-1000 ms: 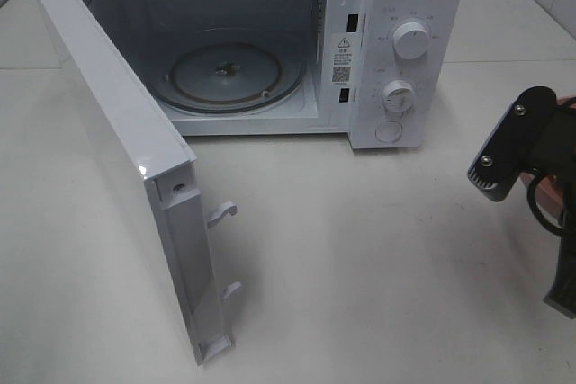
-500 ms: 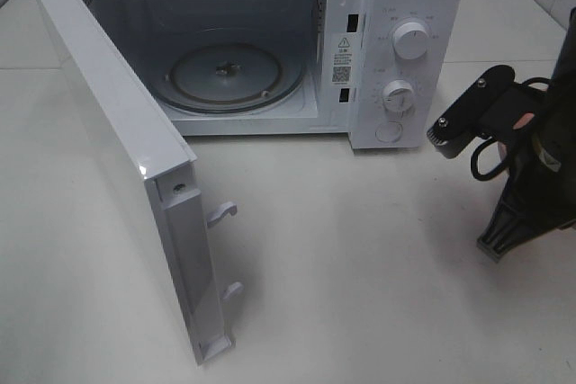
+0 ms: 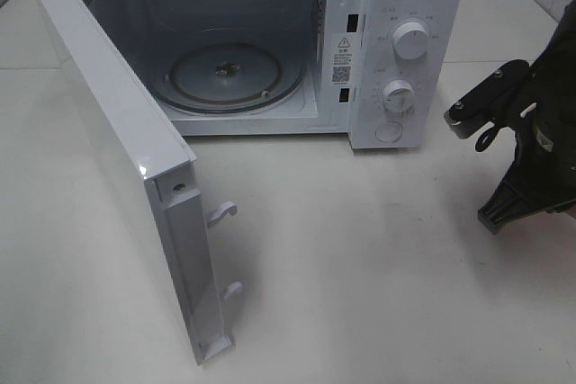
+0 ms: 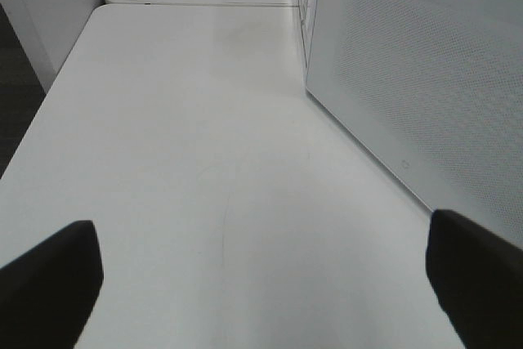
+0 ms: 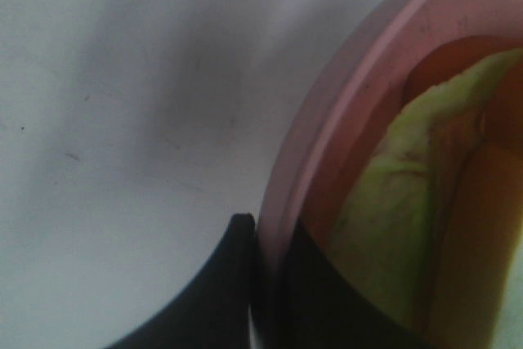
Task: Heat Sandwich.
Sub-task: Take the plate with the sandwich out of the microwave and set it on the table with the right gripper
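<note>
In the right wrist view my right gripper (image 5: 265, 284) is shut on the rim of the round pink plate (image 5: 351, 104). The sandwich (image 5: 400, 202) lies on that plate, showing its pale green leafy layer and a tan edge. In the exterior high view only the black right arm (image 3: 531, 159) shows, at the right edge beside the microwave (image 3: 396, 6); plate and sandwich are hidden there. The microwave's door (image 3: 126, 159) stands wide open and its glass turntable (image 3: 225, 74) is bare. My left gripper (image 4: 261, 275) is open over the table, holding nothing.
The open door (image 4: 425, 79) juts toward the front left, with the left gripper on its outer side. The control panel with two knobs (image 3: 411, 42) faces the right arm. White table (image 3: 360, 267) spreads in front of the microwave.
The right arm has swung in from the right edge, turned and moved forward beside the microwave's control panel. Door and turntable have not moved.
</note>
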You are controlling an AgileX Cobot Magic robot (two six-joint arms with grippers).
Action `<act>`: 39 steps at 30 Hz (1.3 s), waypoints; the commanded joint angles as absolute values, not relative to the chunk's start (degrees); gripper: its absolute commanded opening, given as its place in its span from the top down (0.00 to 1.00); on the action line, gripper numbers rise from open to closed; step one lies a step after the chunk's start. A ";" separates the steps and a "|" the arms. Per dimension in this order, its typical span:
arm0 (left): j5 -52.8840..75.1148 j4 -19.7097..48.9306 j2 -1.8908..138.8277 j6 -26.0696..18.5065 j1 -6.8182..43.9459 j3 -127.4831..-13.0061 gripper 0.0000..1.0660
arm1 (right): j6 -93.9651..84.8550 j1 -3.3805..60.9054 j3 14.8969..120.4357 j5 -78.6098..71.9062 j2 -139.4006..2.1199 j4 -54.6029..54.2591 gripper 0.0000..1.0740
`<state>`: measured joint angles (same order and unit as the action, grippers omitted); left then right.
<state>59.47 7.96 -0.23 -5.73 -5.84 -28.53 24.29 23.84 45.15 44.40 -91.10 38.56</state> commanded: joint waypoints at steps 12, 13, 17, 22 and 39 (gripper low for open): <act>59.36 7.85 -1.83 -5.67 -6.02 -28.36 0.03 | 31.23 16.90 45.61 37.76 -97.63 44.81 1.00; 59.36 7.85 -1.83 -5.67 -6.02 -28.36 0.03 | 31.63 16.62 45.61 37.30 -98.26 44.98 1.00; 59.36 7.85 -1.83 -5.67 -6.02 -28.36 0.03 | 33.46 15.93 45.61 35.35 -100.44 45.95 1.00; 59.36 7.85 -1.83 -5.67 -6.02 -28.36 0.03 | 37.13 15.93 45.61 34.49 -103.71 48.70 1.00; 59.36 7.85 -1.83 -5.67 -6.02 -28.36 0.03 | 41.08 15.93 45.61 32.49 -108.63 49.39 0.98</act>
